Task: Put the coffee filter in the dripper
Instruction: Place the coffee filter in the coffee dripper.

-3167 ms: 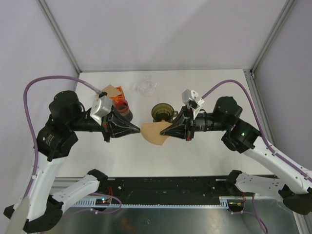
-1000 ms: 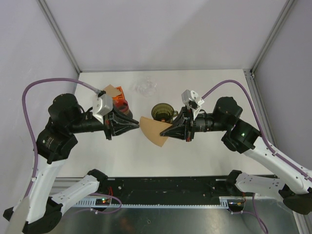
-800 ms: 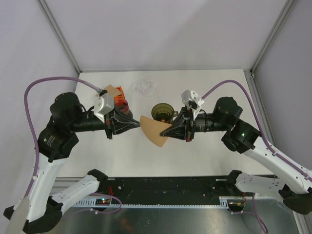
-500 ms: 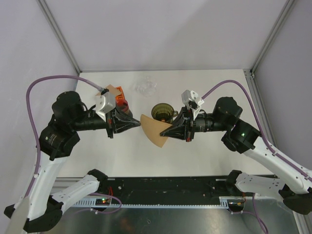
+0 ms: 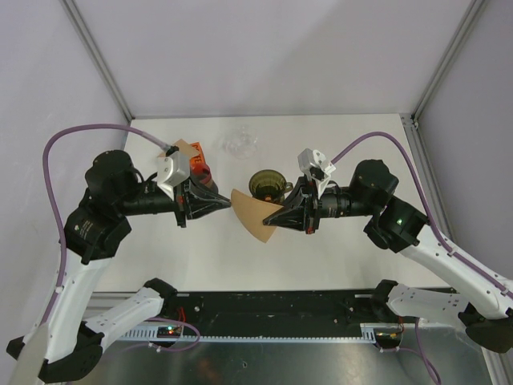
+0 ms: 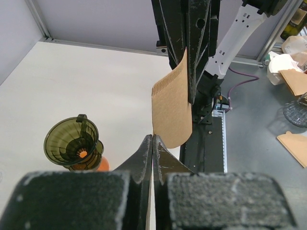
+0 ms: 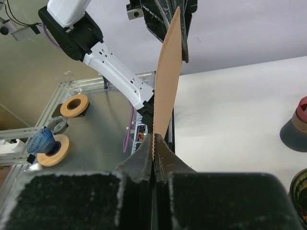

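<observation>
Coffee filter (image 5: 250,213), plain brown, aloft: right gripper (image 5: 277,215) clamps one edge, left gripper (image 5: 230,204) pinches opposite edge; green dripper (image 5: 263,184) just behind.

dripper (image 7: 301,186): cut by right-wrist frame corner | clear item (image 5: 239,143): too faint to identify

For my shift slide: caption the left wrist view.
Upright coffee filter pinched by left gripper and right gripper; empty dripper at left.

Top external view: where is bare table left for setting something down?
Free: the strip of table between the coffee filter and the near edge, and the far right corner. Crowded: the middle, where left hand and right hand meet beside the dripper.
</observation>
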`<state>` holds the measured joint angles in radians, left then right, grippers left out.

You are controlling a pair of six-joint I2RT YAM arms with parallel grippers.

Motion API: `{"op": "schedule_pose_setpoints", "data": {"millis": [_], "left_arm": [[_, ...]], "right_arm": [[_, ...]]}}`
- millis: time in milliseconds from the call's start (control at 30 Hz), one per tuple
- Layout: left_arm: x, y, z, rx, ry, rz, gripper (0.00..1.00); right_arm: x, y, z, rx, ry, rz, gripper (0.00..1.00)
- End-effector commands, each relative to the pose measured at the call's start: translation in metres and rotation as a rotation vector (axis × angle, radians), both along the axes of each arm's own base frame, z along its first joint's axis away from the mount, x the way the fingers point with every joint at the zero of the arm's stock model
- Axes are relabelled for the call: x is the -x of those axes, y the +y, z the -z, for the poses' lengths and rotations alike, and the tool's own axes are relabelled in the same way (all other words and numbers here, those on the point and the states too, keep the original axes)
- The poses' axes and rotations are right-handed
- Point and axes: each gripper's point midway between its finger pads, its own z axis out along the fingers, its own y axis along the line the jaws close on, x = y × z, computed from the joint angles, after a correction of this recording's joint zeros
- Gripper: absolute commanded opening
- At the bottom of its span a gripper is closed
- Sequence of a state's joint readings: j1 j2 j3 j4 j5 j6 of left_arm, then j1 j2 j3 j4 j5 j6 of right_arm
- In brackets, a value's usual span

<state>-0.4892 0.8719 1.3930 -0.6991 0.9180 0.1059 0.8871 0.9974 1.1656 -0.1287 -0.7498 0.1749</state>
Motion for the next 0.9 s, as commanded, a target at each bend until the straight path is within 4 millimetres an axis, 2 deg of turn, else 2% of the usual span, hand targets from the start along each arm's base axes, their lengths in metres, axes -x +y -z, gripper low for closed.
{"op": "schedule_pose_setpoints", "data": {"millis": [0,233,300,333,400,533,667,867], "left_arm": [[-0.001,0.001,-0.014,0.018,-0.053,-0.017,0.00],[0.010,-0.002,-0.012,0.023,-0.033,0.054,0.02],[0.020,-0.003,-0.010,0.028,-0.034,0.111,0.11],[0.024,-0.003,-0.010,0.031,-0.035,0.133,0.19],[0.027,-0.002,-0.009,0.032,-0.028,0.142,0.29],[0.028,-0.002,-0.003,0.029,-0.001,0.139,0.38],[0.027,-0.001,0.001,0.032,0.012,0.123,0.52],[0.024,0.003,-0.010,0.077,-0.033,0.055,0.57]], "right_arm": [[0.009,-0.005,-0.025,-0.054,-0.049,-0.020,0.00],[0.009,-0.005,-0.023,-0.049,-0.054,-0.023,0.00],[0.008,-0.006,-0.023,-0.048,-0.056,-0.016,0.00],[0.007,-0.006,-0.024,-0.049,-0.058,-0.010,0.00],[0.006,-0.007,-0.025,-0.053,-0.063,0.003,0.00],[0.002,-0.007,-0.031,-0.075,-0.070,0.025,0.00],[0.001,-0.008,-0.048,-0.137,-0.085,0.051,0.00],[0.000,-0.016,-0.084,-0.264,-0.125,0.134,0.00]]}}
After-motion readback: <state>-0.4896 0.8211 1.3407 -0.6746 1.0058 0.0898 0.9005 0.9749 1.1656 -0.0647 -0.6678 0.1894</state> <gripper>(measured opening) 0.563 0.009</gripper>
